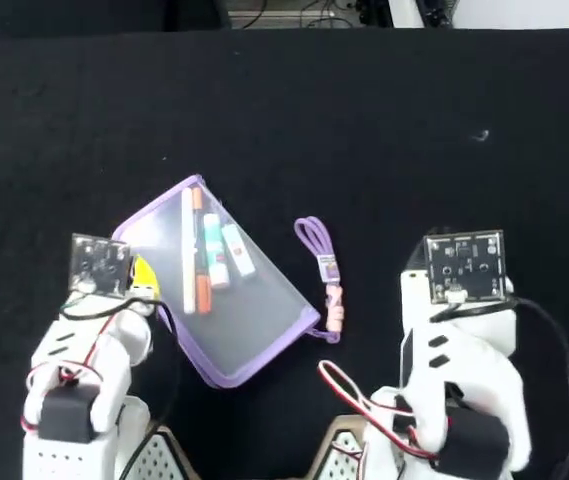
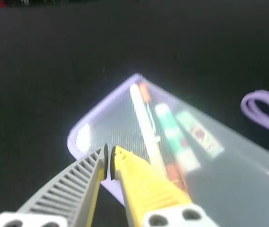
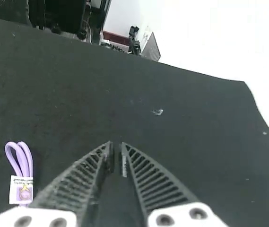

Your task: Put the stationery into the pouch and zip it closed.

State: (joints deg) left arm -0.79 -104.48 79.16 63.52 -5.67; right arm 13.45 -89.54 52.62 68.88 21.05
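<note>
No writing, number or sign can be read anywhere. The small tag (image 1: 328, 266) on the purple strap (image 1: 313, 235), which lies on the table (image 1: 444, 120) just beside the pouch (image 1: 254, 320), carries a printed mark too small to make out. The wrappers on the pens and sticks (image 1: 214, 255) inside the pouch show patches of print, but these are too blurred to read.
</note>
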